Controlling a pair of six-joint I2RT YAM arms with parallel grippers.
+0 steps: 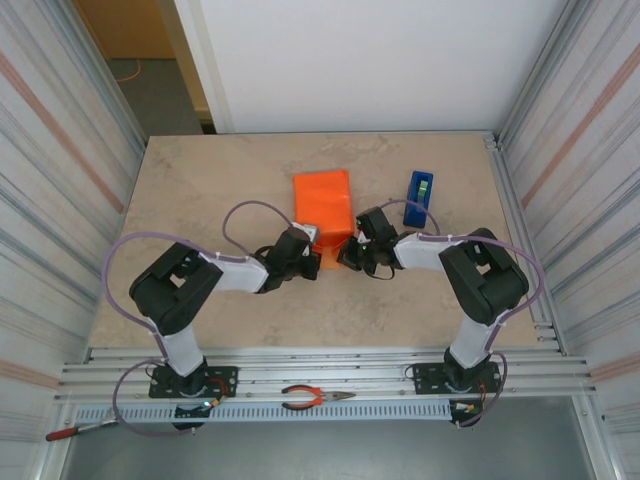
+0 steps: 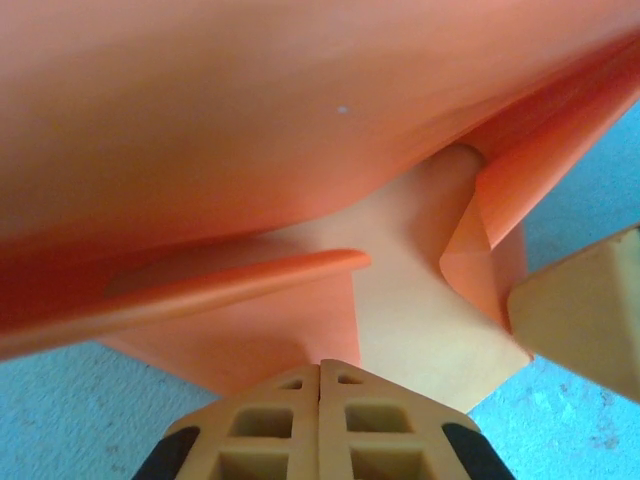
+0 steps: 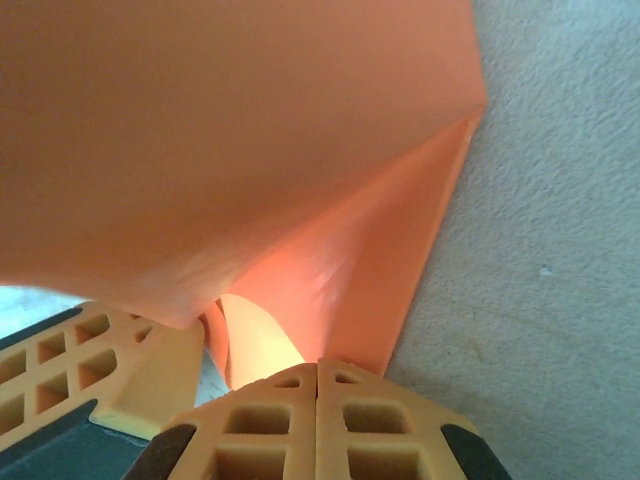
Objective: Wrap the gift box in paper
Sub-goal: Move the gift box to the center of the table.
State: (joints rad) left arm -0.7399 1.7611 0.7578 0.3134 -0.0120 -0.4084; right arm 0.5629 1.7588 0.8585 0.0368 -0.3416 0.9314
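The left gripper [image 1: 313, 264] has its jaws pressed together at the near left corner of the paper [image 1: 323, 200] — a pale flap reaches its tips. The paper lies folded mid-table, the gift box hidden beneath it. The right gripper [image 1: 346, 258] is closed likewise at the near right corner, with a blue tape dispenser [image 1: 420, 189] beyond.
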